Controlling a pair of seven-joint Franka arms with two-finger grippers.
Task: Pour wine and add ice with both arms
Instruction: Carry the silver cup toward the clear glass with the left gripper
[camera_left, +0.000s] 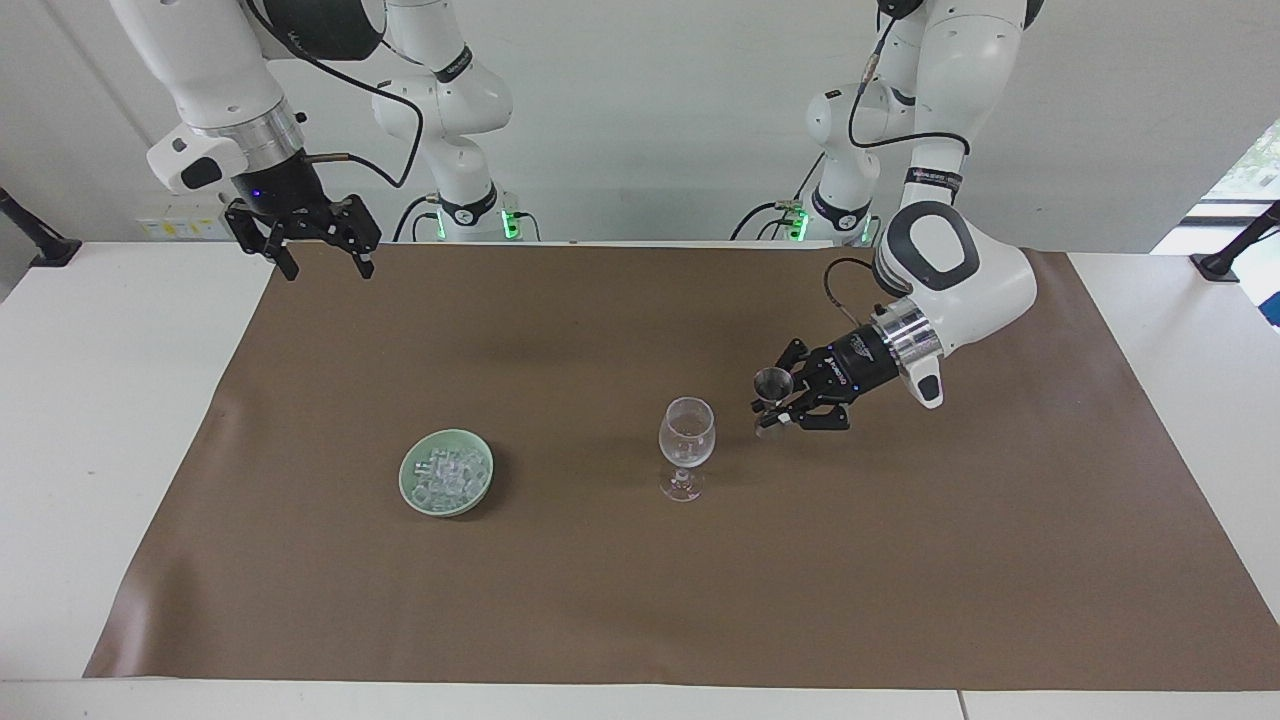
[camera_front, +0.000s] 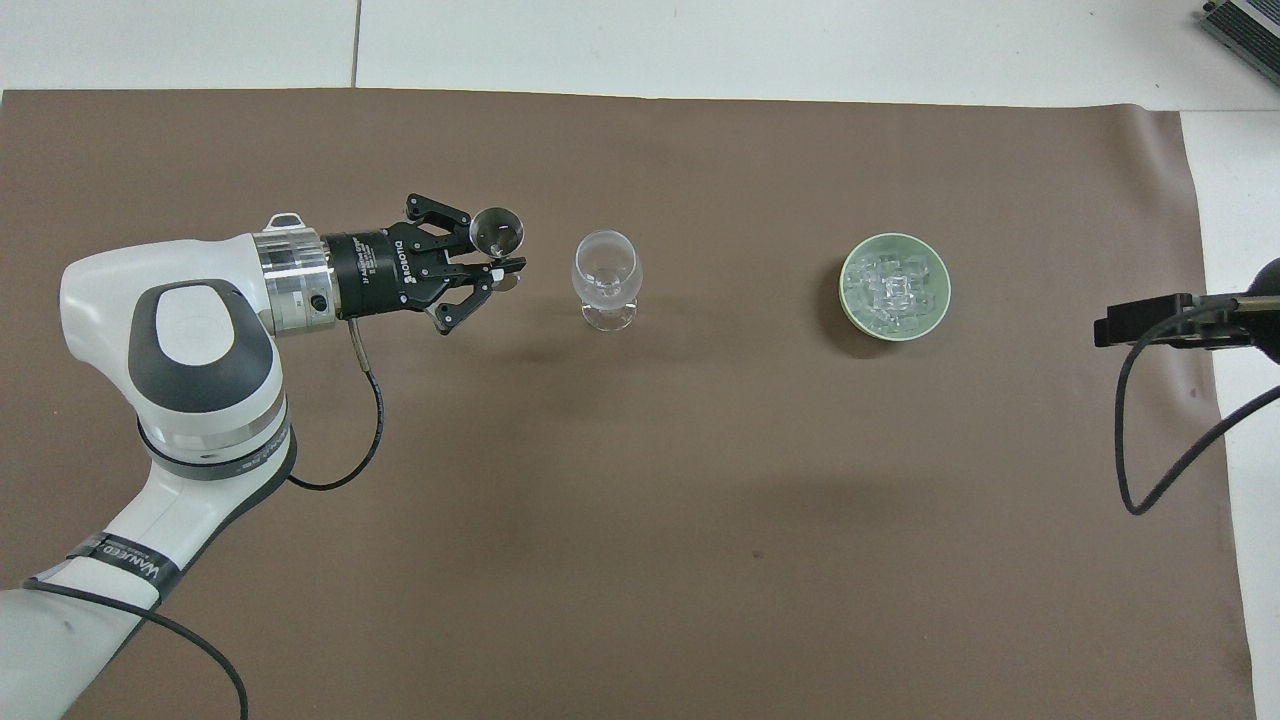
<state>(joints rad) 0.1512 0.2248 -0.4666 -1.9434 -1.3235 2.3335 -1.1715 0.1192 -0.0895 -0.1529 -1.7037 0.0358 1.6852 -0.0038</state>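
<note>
The right end effector (camera_left: 322, 266) hangs in the air above the edge of the brown mat (camera_left: 640, 600) at the right arm's end of the surface (camera_left: 100, 420), its two fingers spread apart and pointing down with nothing between them; this arm waits. In the overhead view only its black tip (camera_front: 1150, 322) shows, at the edge of the mat.

Farther out on the mat, toward the right arm's end, sits the pale green round dish (camera_left: 405, 478), which also shows in the overhead view (camera_front: 849, 300). The ice (camera_left: 448, 476) lies piled inside it as a heap of small clear cubes (camera_front: 893, 290).

Near the middle of the mat the wine glass (camera_left: 687, 445) stands upright on its foot, well apart from the dish; from above its round bowl (camera_front: 605, 272) looks clear.

Toward the left arm's end, the left end effector (camera_left: 775, 412) is stretched out nearly level and aimed at the wine glass, stopping just beside its bowl without touching it. Its fingertips are clamped together on the waist of a small metal measuring cup (camera_left: 771, 383), a double-ended one whose open mouth shows as a shiny circle (camera_front: 495, 231) from above. The cup is held up in the air over the mat, just beside the glass. The left end effector (camera_front: 508, 270) comes in from the white forearm lying across the mat.
</note>
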